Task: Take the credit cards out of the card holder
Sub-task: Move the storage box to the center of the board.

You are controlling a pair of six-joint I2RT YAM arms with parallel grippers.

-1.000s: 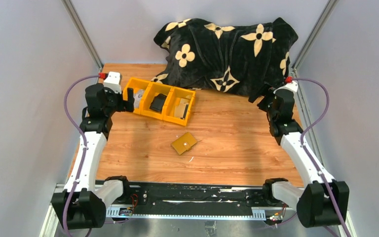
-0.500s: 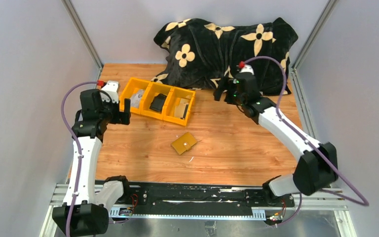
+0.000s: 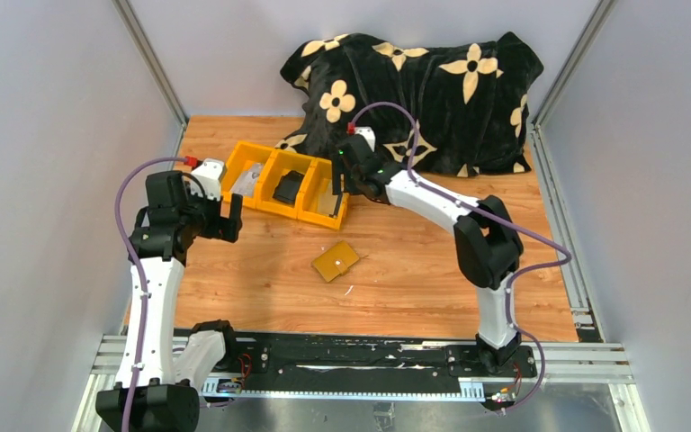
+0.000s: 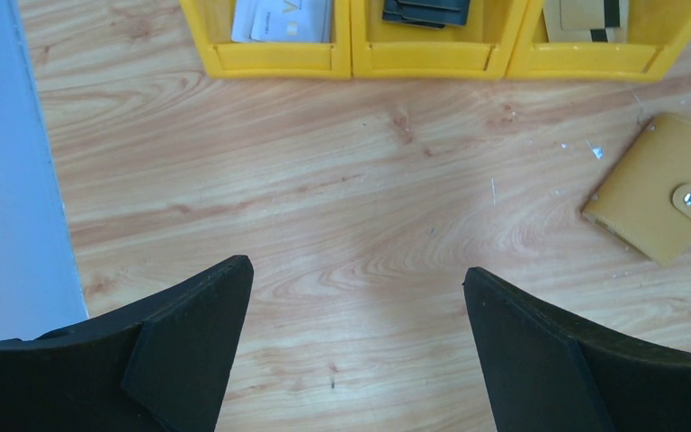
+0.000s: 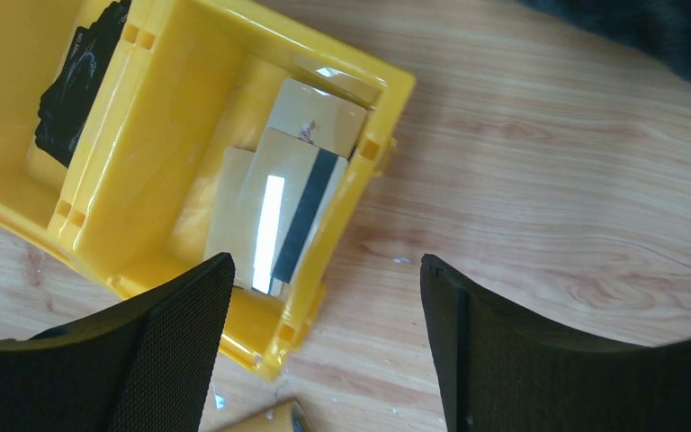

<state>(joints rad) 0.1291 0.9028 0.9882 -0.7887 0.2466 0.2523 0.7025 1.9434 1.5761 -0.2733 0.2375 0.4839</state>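
The card holder point(image 3: 336, 261) is a mustard-yellow wallet lying snapped shut on the wooden table, in front of the yellow bin; it also shows in the left wrist view point(image 4: 661, 184) and as a sliver at the bottom of the right wrist view point(image 5: 265, 420). Whatever is inside it is hidden. Loose credit cards lie in the bin: pale ones point(image 4: 279, 18) in its left compartment, tan ones with a black stripe point(image 5: 279, 202) in its right compartment. My left gripper point(image 3: 232, 216) point(image 4: 358, 270) hangs open over bare wood, left of the card holder. My right gripper point(image 3: 340, 184) point(image 5: 324, 261) is open above the bin's right corner.
The yellow three-compartment bin point(image 3: 301, 211) point(image 4: 351, 54) point(image 5: 387, 99) holds a stack of black cards in its middle compartment. A black flowered blanket point(image 3: 414, 90) is heaped at the back. Grey walls stand on both sides.
My right arm has swung from the right edge across the table to the bin's right end, its jaws a little narrower. My left arm has drifted slightly nearer.
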